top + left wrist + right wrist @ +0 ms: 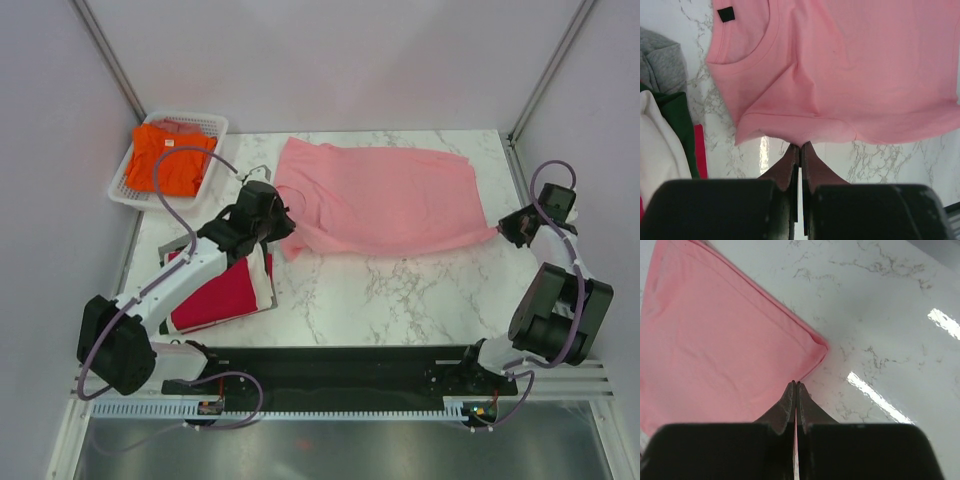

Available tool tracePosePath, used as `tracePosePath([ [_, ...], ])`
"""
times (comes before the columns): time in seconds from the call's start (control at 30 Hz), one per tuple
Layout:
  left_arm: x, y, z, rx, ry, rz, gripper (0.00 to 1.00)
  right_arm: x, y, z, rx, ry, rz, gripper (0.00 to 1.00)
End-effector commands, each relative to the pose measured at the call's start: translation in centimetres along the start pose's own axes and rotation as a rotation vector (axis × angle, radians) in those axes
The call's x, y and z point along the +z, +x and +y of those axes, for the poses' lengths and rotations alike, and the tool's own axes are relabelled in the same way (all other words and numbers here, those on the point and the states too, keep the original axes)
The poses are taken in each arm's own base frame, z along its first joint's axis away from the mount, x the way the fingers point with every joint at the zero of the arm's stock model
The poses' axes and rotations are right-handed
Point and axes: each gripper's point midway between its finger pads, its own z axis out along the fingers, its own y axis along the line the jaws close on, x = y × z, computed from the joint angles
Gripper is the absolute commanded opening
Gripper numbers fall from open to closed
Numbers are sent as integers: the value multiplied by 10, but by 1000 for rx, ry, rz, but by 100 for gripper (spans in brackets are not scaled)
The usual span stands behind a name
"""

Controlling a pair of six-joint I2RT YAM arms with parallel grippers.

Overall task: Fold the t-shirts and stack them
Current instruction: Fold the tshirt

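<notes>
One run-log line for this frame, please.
stage: pink t-shirt spread on table | left pincer: shut on collar end | right pincer: shut on opposite corner | orange t-shirt: in basket

bare marble table point(400, 290) open nearside of pink tee point(390, 195); mesh basket point(150, 203), folded stack point(220, 295) crowding left

basket point(218, 140): wht plastic mesh, far-L corner | table point(400, 290): wht marble w/ grey veins | base plate point(340, 365): blk, near edge
</notes>
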Motion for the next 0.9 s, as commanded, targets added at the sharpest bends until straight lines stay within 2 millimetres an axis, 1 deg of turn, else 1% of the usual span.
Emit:
tracePosePath([
  [0.0,6,-31,-7,-3,-19,-56,2,5,-28,18,1,-5,-83,0],
  [0.03,13,-30,-5,-1,-30,-44,2,8,-28,19,3,-2,-81,0],
  [0.07,15,-36,-8,-4,-27,-50,2,13,-25,20,-3,7,-72,0],
  [0.13,22,-42,-4,-7,-37,-46,2,18,-28,26,-6,8,-79,0],
  [0.17,28,-45,-4,-10,-40,-42,2,24,-25,26,-5,19,-68,0],
  [0.2,32,-49,0,-22,-46,-39,2,26,-28,33,-8,12,-73,0],
  [0.27,40,-50,3,-26,-56,-26,2,33,-27,35,-4,19,-66,0],
  [0.3,42,-58,1,-24,-50,-35,2,34,-30,42,-6,9,-71,0],
  [0.37,51,-63,1,-21,-52,-27,2,40,-27,45,-7,11,-58,0],
  [0.4,55,-64,1,-26,-42,-16,2,41,-34,49,-8,17,-80,0],
  [0.43,58,-65,0,-27,-37,-7,2,43,-35,51,-9,16,-82,0],
  [0.47,62,-65,0,-25,-36,0,2,48,-34,50,-8,23,-74,0],
  [0.5,70,-66,1,-28,-38,11,2,49,-37,56,-10,15,-81,0],
  [0.57,76,-72,-2,-32,-27,13,2,55,-37,56,-11,27,-74,0],
  [0.6,84,-68,2,-35,-35,33,2,56,-40,60,-11,23,-80,0],
  [0.7,93,-76,6,-43,-41,31,2,63,-40,62,-13,29,-76,0],
  [0.73,100,-74,12,-49,-54,44,2,65,-40,63,-13,31,-76,0],
  [0.77,102,-80,11,-51,-49,37,2,69,-41,64,-11,33,-74,0],
  [0.8,105,-83,14,-60,-47,40,2,72,-41,65,-13,34,-74,0],
  [0.83,113,-79,18,-63,-50,60,2,77,-38,63,-13,42,-63,0],
  [0.87,115,-84,15,-66,-35,61,2,79,-39,68,-17,36,-65,0],
])
